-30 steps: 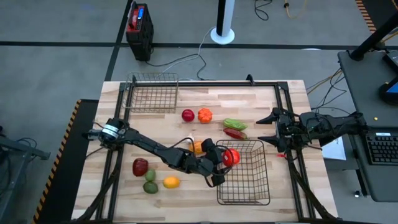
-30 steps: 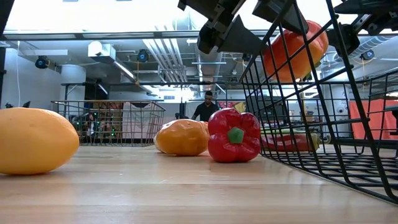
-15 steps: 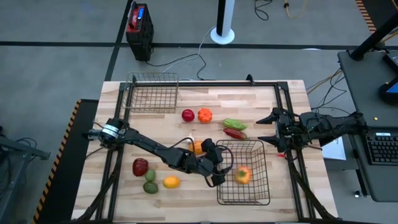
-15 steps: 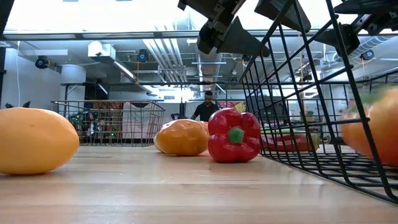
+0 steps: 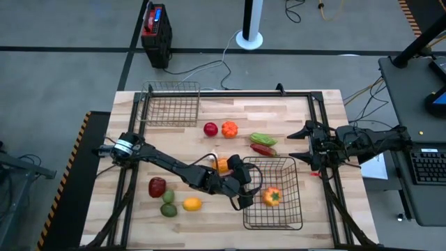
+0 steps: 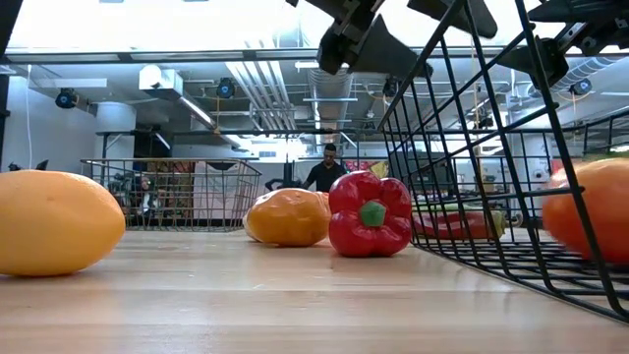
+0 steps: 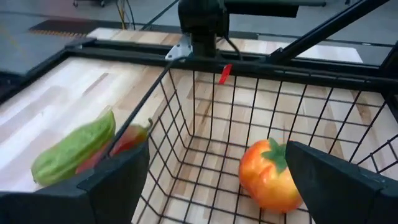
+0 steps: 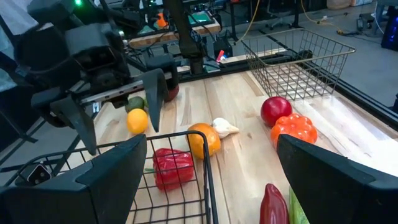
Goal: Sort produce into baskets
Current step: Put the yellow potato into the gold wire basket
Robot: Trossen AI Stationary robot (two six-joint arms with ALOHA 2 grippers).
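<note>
The left gripper [image 5: 245, 189] hangs over the near-left wall of the larger basket [image 5: 273, 223], its jaws spread wide and holding nothing; it stands there, I judge, because that rim is where a piece gets let go into the mesh. The orange-red pepper [image 5: 271, 196] lies on the basket floor, green stem showing, just beyond the open fingers and below them, clear of both; in the left wrist view the same pepper [image 7: 268, 174] sits between the two dark fingertips in the frame but well under them, resting on the wire bottom; it looks delivered rather than held.

Outside that wall, close by the gripper, a red bell pepper [image 6: 370, 213] and an orange [image 5: 221, 164] rest on the table [image 5: 306, 111], with a small white garlic [image 8: 224, 128] beside the orange; they wait unsorted. At the table's near-left corner a dark red piece [image 5: 157, 186], two green pieces [image 5: 168, 203] and a yellow lemon [image 5: 191, 204] lie loose together.

Farther on, a green vegetable [image 5: 263, 139] and a red chilli [image 5: 263, 149] lie just beyond the larger basket's far wall; a red apple [image 5: 210, 129] and an orange-red tomato [image 5: 229, 129] sit side by side mid-table.

The right gripper [image 5: 298, 144] waits at the table's right edge, jaws apart and empty, well apart from any produce. The smaller basket [image 5: 171, 104] stands at the far-left corner with nothing seen in it.
</note>
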